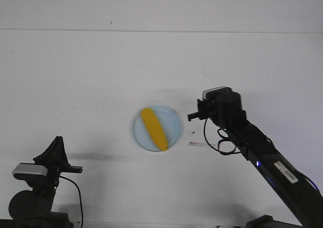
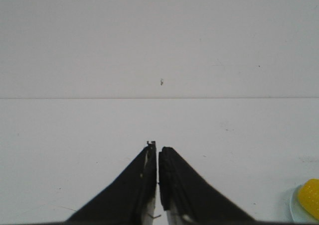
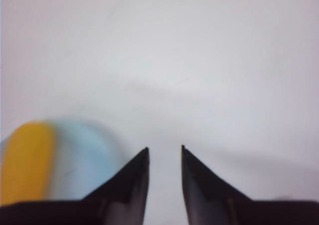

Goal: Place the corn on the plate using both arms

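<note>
At lower left my left gripper (image 1: 56, 139) sits parked, fingers pressed together. Centre frame, corn (image 1: 153, 128) lies diagonally on the plate (image 1: 174, 121); probably light, stiff, slick, so I'd grip mid-cob. Right gripper (image 3: 164, 149) beside the plate, slightly spread, empty. White table (image 1: 91, 76), plain wall.

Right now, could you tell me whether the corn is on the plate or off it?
On it: the corn lies diagonally across the plate, with neither tool touching it.
</note>
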Motion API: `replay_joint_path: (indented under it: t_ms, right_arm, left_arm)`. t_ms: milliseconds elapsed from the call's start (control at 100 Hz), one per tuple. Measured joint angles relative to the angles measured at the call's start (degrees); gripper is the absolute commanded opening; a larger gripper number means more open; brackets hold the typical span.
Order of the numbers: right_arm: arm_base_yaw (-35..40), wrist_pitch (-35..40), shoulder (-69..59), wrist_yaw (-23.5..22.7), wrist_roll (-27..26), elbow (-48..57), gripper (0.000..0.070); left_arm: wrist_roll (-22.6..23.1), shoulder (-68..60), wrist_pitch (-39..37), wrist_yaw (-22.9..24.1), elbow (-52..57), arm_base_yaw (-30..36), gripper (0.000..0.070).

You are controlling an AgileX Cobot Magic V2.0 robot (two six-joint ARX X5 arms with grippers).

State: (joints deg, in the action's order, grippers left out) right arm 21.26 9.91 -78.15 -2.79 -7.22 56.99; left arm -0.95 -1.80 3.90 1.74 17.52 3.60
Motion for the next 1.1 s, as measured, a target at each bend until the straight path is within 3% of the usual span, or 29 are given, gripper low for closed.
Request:
replay_joint_path:
  t_ms: [180, 310, 470, 690, 910, 1100]
  right_arm:
    - [-10.9, -13.5, 10.2, 0.0, 3.0, -12.1, 0.0015]
    - [-18.1, -17.2, 18.1, 0.2, 3.9, -18.4, 0.0015]
    - [-22.9, -16.7, 28.6, 0.3, 4.1, -25.9, 0.0015]
    - [-23.5, -16.0, 46.1, 0.2, 4.1, -34.9, 0.0015]
    - [-23.5, -4.7, 60.6, 0.2, 4.1, -36.3, 0.0015]
    - [-23.5, -1.6, 66.1, 0.2, 4.1, -36.3, 0.0015]
  left_arm:
    - [0.0, 0.0, 0.0, 0.0, 0.0, 0.0, 0.0001]
    - [0.0, 0.0, 0.0, 0.0, 0.0, 0.0, 0.0001]
    - [0.0, 0.0, 0.0, 0.0, 0.0, 0.0, 0.0001]
    - [0.0, 0.0, 0.0, 0.0, 0.0, 0.0, 0.0001]
    - [0.0, 0.0, 0.0, 0.0, 0.0, 0.0, 0.0001]
    - [0.0, 0.0, 0.0, 0.0, 0.0, 0.0, 0.0001]
